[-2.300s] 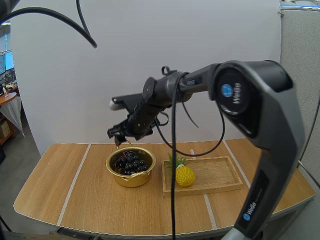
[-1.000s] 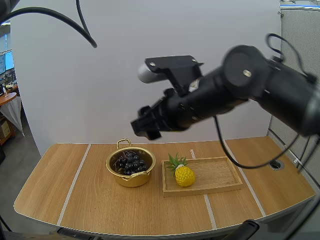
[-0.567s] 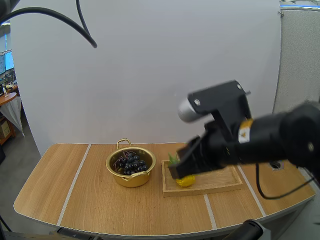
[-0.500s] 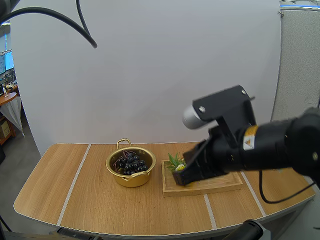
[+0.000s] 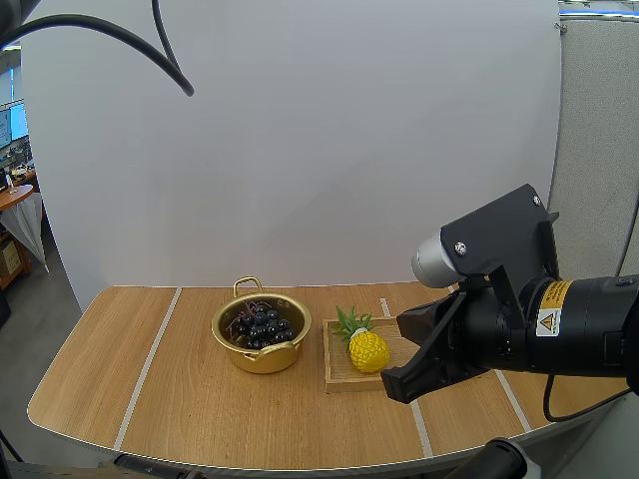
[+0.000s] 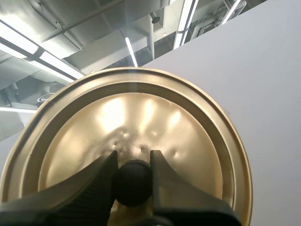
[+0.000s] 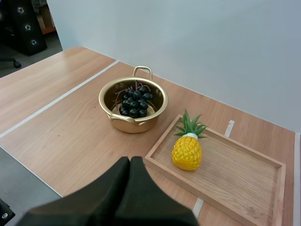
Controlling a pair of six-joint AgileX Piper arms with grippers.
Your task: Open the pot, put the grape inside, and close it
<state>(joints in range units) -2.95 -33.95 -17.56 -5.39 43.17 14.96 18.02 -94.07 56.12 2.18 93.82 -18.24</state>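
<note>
Grapes (image 7: pixel 134 104) sit in the pot (image 7: pixel 133 125), pineapple (image 7: pixel 186 153) on tray (image 7: pixel 244 179).

Wooden table (image 5: pixel 200 399) with a light oak top, rounded front corners and pale stripes (image 5: pixel 148 371) running from the near edge to the far edge. Two items rest directly on it: a golden pot (image 5: pixel 262 360) with loop handles, standing upright and uncovered between two stripes, and a rectangular wooden tray (image 5: pixel 344 382), set flat just beside the pot and to its right, lying across one stripe. A narrow strip of bare tabletop separates pot and tray.
</note>
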